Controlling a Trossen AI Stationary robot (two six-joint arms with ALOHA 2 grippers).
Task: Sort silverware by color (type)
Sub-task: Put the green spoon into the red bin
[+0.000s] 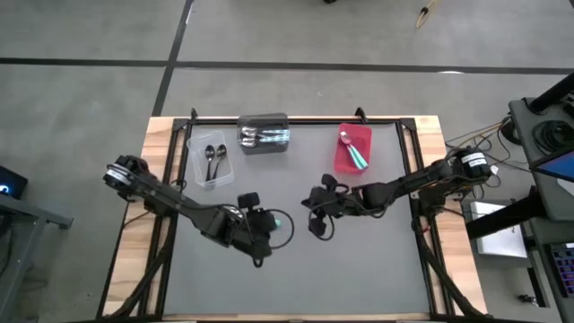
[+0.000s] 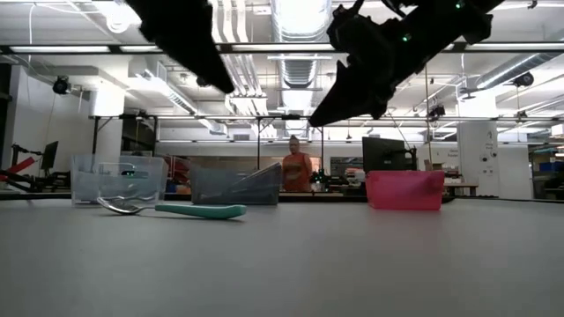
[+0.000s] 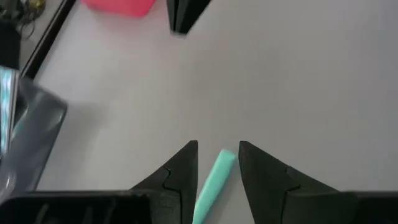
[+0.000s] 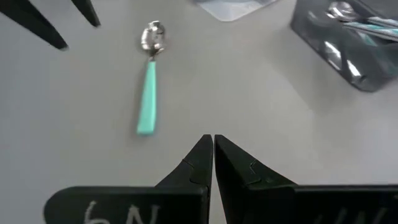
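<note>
One teal-handled spoon lies flat on the grey table, near its middle; its silver bowl points away from my right gripper. In the low view the spoon rests along its whole length. My left gripper hangs open above the handle end, which shows in the gap between the fingers without touching them. My right gripper is shut and empty, in the air just right of the spoon.
Three bins stand along the far edge: a clear one holding black spoons, a dark grey one with silver and teal spoons, and a red one with teal spoons. A person stands far behind the table.
</note>
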